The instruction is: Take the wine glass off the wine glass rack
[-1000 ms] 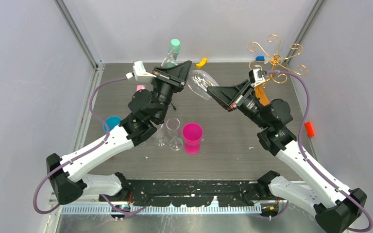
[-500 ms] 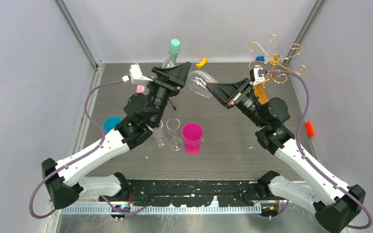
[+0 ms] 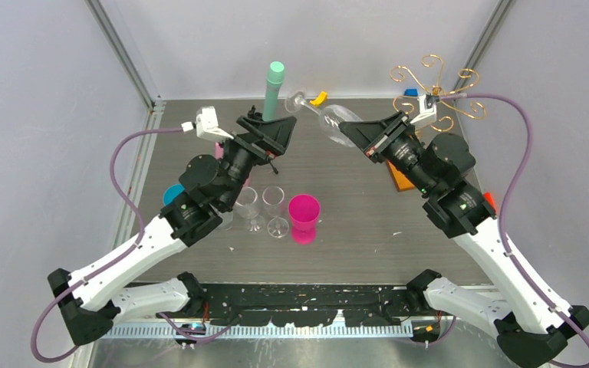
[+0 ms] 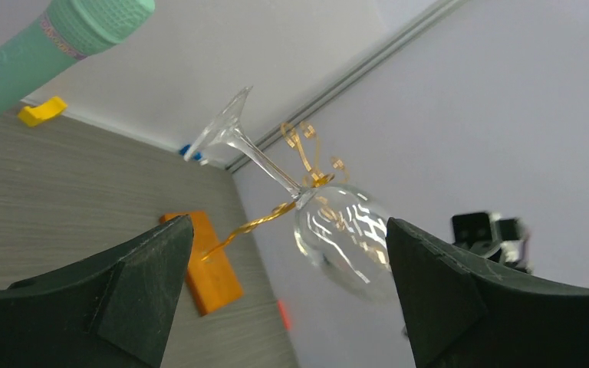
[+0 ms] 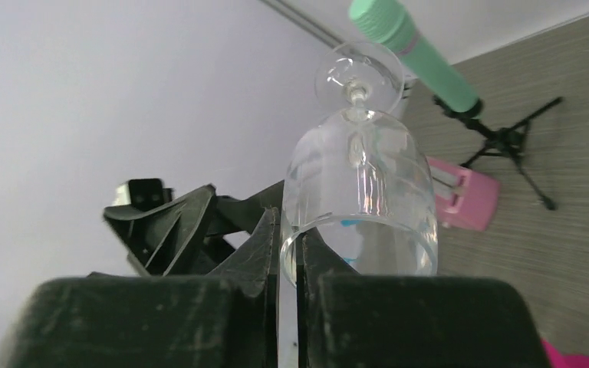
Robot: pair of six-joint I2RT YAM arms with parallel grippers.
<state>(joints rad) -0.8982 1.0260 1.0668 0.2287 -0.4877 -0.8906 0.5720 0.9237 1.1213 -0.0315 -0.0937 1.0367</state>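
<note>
The left fingers (image 4: 138, 276) stand wide with nothing in them. The left wrist view shows the wine glass (image 4: 337, 230) beyond them, apart. The right wrist view shows the right fingers (image 5: 264, 253) pinched narrowly on the bowl's rim. From above, the glass hangs tilted over the far edge of the desk (image 3: 368, 222), apart from the wine glass rack (image 3: 435, 86) in the far right corner.

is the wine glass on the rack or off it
Off: the right gripper holds the wine glass by its rim, tilted, apart from the wine glass rack.
</note>
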